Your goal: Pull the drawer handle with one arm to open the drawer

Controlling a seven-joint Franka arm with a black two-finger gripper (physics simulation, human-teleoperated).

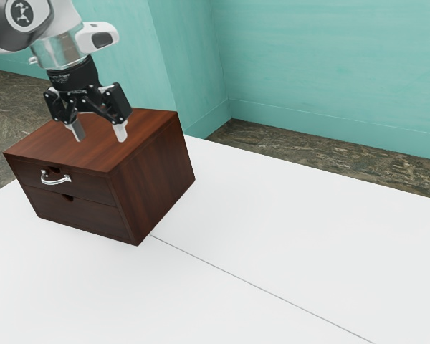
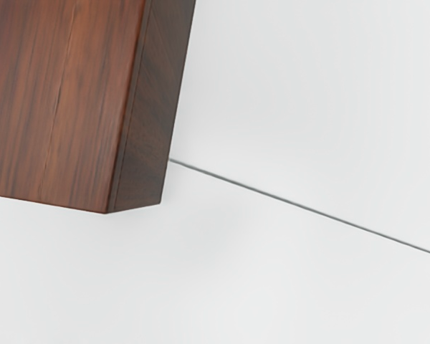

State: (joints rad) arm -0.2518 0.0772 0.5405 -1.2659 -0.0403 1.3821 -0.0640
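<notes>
Hovering over the cabinet top, the claw stands wide open, holding nothing. Approach step in hand. The handle sits below the claw on the upper drawer, apparently shut. Next: descend past the front edge and close on it.

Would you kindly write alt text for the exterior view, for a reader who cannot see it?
A black two-finger gripper hangs open just above the top of a dark wooden drawer cabinet, holding nothing. The cabinet stands on a white table, and a silver handle sits on its upper drawer front, which looks shut. Teal walls stand behind.
</notes>
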